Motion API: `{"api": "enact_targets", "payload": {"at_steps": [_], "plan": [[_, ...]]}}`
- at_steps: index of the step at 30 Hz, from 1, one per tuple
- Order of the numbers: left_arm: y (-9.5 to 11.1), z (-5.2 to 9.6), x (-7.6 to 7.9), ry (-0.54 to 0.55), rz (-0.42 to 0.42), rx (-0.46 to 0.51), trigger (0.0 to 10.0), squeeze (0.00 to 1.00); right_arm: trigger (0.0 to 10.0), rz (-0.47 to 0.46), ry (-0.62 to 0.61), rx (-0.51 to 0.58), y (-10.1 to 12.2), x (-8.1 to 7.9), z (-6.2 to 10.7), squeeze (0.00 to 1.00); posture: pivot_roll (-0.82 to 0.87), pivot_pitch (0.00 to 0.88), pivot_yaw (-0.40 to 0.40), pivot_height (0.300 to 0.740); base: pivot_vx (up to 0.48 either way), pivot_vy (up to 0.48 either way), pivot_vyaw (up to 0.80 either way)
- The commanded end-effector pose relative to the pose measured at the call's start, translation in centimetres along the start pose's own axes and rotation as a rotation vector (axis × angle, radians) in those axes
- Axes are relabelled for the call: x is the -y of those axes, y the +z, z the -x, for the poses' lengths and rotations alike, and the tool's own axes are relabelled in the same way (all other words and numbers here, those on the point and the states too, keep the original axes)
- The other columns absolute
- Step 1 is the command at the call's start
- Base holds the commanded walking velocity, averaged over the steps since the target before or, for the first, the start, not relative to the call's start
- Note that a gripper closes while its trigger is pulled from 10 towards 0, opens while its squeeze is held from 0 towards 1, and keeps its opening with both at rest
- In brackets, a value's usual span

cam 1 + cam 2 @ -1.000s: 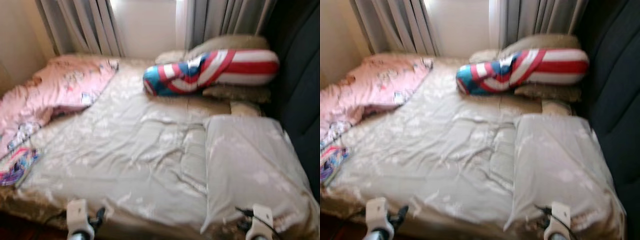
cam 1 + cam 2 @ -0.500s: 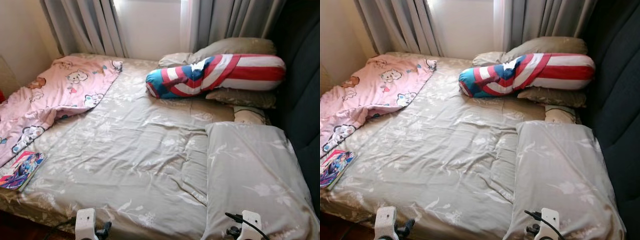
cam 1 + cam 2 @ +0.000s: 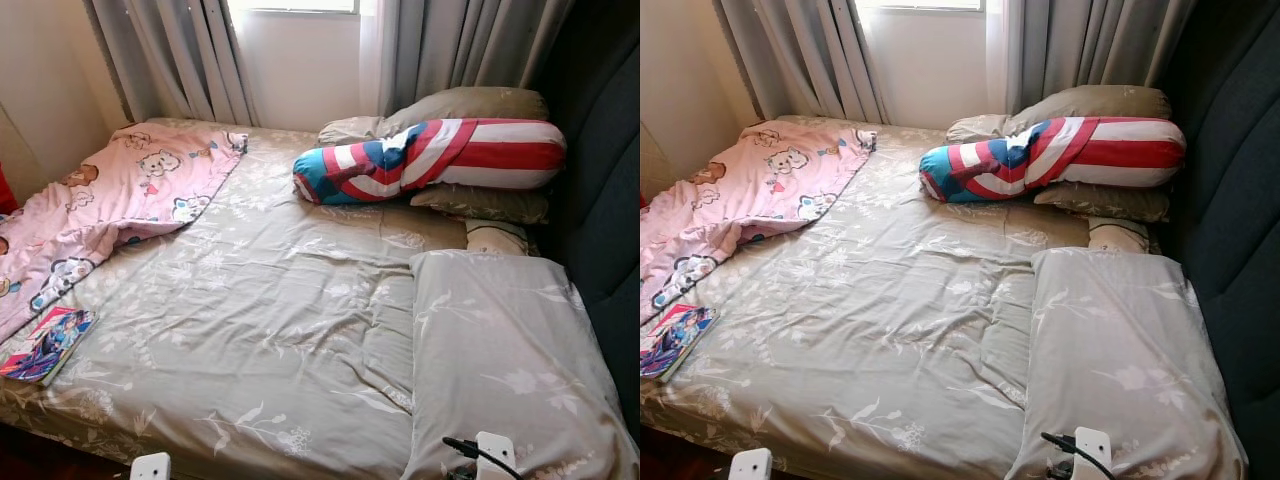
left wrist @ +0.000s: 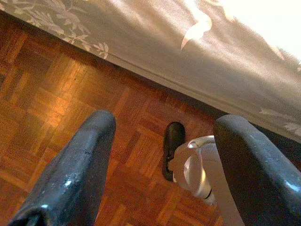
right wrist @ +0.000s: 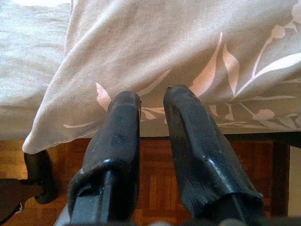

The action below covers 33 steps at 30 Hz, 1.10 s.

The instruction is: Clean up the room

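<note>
A wide bed under a beige leaf-patterned sheet (image 3: 260, 310) takes up the room ahead of the robot. A colourful thin picture book (image 3: 45, 343) lies flat near the bed's front left corner, just beside a crumpled pink cartoon-print blanket (image 3: 120, 195) that is bunched along the left side. A large beige pillow (image 3: 505, 355) lies on the right front part of the bed, and a red, white and blue striped bolster (image 3: 430, 155) rests across beige pillows at the far end, below grey curtains (image 3: 180, 55).

The right gripper (image 5: 153, 101) points at the corner of the large beige pillow, fingers nearly together with a narrow gap, gripping nothing. The left gripper (image 4: 164, 127) hangs over the wooden parquet floor (image 4: 51, 103) beside the bed edge, fingers spread wide and empty.
</note>
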<state>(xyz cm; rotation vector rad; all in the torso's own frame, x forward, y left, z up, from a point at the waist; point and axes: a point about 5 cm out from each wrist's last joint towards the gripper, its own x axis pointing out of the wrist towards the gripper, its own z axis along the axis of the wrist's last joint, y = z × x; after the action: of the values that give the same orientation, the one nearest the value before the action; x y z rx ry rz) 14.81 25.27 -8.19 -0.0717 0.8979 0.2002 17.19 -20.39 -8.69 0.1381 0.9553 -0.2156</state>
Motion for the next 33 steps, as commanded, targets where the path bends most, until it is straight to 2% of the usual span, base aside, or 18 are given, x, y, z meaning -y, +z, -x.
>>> {"api": "enact_targets", "payload": {"at_steps": [1,6,7,8,15,22,26,27,33], "plan": [[-0.8,0.4,-1.0,0.013,-0.018,-0.038,10.0,0.00,10.0,0.003,0.002,-0.015,-0.4,-0.1,0.1,0.00,0.00,0.000,0.000,0.740,0.000,0.000,0.00],[-0.9,0.4,-1.1,0.018,-0.024,-0.046,10.0,0.00,10.0,-0.005,0.000,-0.019,-0.6,-0.1,0.1,0.00,0.00,0.000,-0.004,0.740,0.000,0.000,0.00],[-0.8,0.3,-0.8,0.015,-0.024,-0.045,10.0,0.00,10.0,-0.002,-0.001,-0.016,-0.6,0.0,0.1,0.97,0.00,0.000,-0.007,0.740,0.000,0.000,0.00],[-0.8,0.3,-0.6,0.013,-0.025,-0.045,10.0,0.00,10.0,0.000,-0.002,-0.015,-0.6,0.0,0.1,1.00,0.00,0.000,-0.007,0.740,0.000,0.000,0.00],[-0.6,0.0,0.5,0.003,-0.026,-0.041,10.0,0.00,10.0,-0.005,-0.013,-0.015,-0.6,0.2,0.1,1.00,0.00,0.000,-0.006,0.740,0.000,0.000,0.00],[-0.5,-0.1,0.5,0.008,-0.024,-0.038,10.0,0.00,10.0,0.003,-0.015,-0.025,-0.7,0.3,0.1,1.00,0.01,0.000,-0.008,0.740,0.000,0.000,0.00],[-0.4,0.0,-0.1,0.016,-0.018,-0.029,10.0,0.00,10.0,0.007,-0.012,-0.028,-0.8,0.3,0.2,0.98,0.01,0.000,-0.011,0.740,0.000,0.000,0.00],[-0.4,0.1,-0.2,0.017,-0.016,-0.027,10.0,0.00,10.0,-0.004,-0.003,-0.034,-1.0,0.3,0.2,0.00,0.01,0.000,-0.011,0.740,0.000,0.000,0.00],[-0.4,0.2,-0.5,0.019,-0.010,-0.026,10.0,0.00,10.0,0.009,-0.008,-0.043,-1.6,0.8,0.4,0.00,0.01,0.000,-0.012,0.740,0.000,0.000,0.00]]}}
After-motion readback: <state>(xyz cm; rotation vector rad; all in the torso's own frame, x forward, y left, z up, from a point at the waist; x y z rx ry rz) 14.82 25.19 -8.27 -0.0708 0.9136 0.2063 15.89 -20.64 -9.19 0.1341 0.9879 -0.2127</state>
